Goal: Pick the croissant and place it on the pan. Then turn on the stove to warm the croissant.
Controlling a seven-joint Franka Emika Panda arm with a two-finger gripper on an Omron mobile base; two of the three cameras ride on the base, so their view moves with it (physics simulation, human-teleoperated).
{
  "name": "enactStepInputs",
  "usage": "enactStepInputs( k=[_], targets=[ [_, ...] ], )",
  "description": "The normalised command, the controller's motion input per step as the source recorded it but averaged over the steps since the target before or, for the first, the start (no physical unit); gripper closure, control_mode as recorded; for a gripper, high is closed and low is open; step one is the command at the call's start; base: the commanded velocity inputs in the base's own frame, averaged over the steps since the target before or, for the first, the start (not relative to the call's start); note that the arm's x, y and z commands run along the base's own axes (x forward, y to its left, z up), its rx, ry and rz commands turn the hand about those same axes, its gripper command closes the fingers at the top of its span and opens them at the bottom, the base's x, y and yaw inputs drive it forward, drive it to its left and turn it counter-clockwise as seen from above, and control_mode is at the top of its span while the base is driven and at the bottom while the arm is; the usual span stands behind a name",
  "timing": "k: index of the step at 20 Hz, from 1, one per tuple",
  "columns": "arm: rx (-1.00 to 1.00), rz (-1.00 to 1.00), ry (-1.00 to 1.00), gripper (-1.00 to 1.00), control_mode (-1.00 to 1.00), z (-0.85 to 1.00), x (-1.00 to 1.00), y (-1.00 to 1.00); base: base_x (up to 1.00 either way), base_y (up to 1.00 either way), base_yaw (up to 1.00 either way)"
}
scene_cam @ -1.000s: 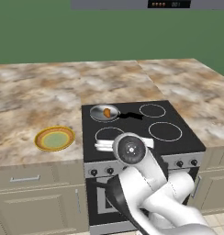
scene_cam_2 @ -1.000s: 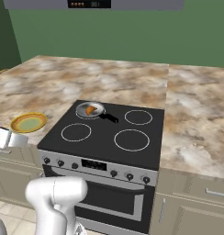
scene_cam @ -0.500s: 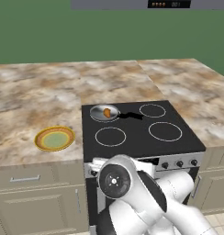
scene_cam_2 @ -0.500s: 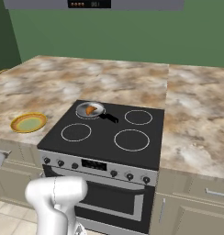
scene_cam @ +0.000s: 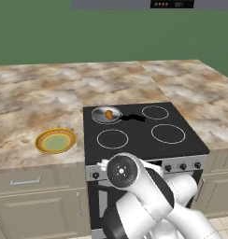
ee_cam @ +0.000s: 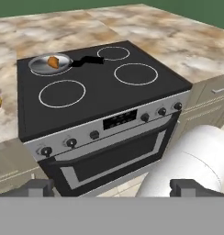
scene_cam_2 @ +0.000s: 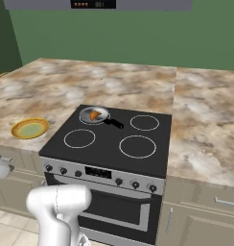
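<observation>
The croissant (scene_cam: 109,113) lies in the small silver pan (scene_cam: 101,115) on the back left burner of the stove (scene_cam: 144,140). In the right base view the croissant (scene_cam_2: 95,115) sits in the pan (scene_cam_2: 87,114) on the black stove (scene_cam_2: 114,144), the pan's black handle pointing right. In the hand view my gripper (ee_cam: 114,188) hangs low in front of the stove (ee_cam: 100,92), well short of the pan (ee_cam: 42,65) and the croissant (ee_cam: 53,62). Its fingertips (ee_cam: 38,187) stand wide apart and open, with nothing between them. A row of dark knobs (ee_cam: 94,135) lines the silver front panel.
A yellow-rimmed plate (scene_cam: 55,141) rests on the marble counter (scene_cam: 36,98) left of the stove. The oven door (ee_cam: 109,160) is below the knobs. My white arm (scene_cam: 148,200) fills the space before the stove front. Cabinet drawers (scene_cam_2: 205,202) flank the oven.
My arm has swung down and back from the stove's front edge, and the hand has sunk lower at the left. Croissant and pan have stayed put.
</observation>
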Motion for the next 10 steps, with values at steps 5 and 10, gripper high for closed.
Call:
enactStepInputs(
  k=[5,10],
  targets=[
    [0.09,0.0,0.1,-1.0,-1.0,-0.28,0.14,-0.24,0.0,0.0,0.0],
    [0.0,0.0,0.05,-1.0,-1.0,-0.34,0.01,-0.01,0.0,0.0,0.0]
  ],
)
